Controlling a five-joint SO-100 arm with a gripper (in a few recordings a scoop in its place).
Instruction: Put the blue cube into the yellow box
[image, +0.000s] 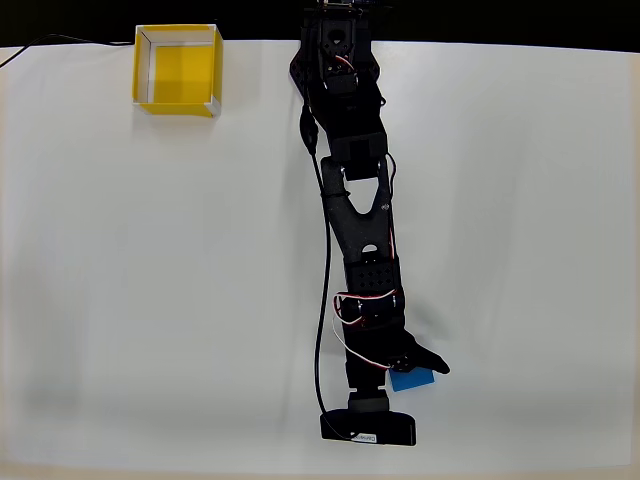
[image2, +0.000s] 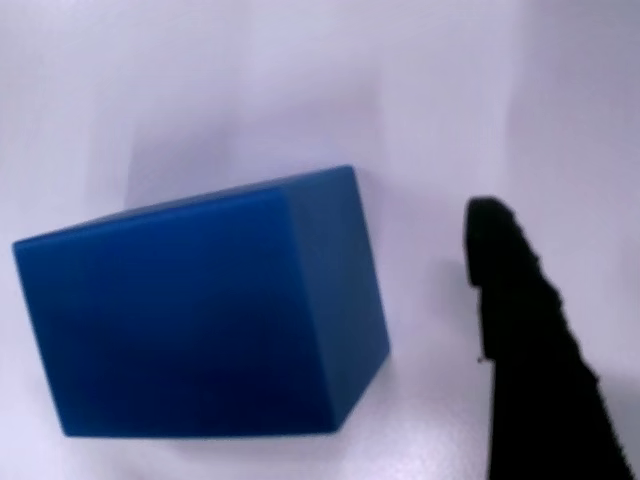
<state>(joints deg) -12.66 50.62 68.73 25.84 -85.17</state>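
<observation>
The blue cube (image: 414, 380) lies on the white table near the front edge, partly under my gripper (image: 408, 376). The gripper is open, with one black finger splayed out to the right above the cube. In the wrist view the blue cube (image2: 210, 310) sits close and large on the left. One black finger (image2: 525, 330) stands to its right with a strip of bare table between them; the other finger is out of frame. The yellow box (image: 178, 72) stands open-topped at the far back left, a long way from the cube and the gripper.
The black arm (image: 355, 200) stretches from its base at the back edge down the middle of the table (image: 150, 300), with a black cable (image: 322, 300) hanging along its left side. The table's front edge runs just below the gripper.
</observation>
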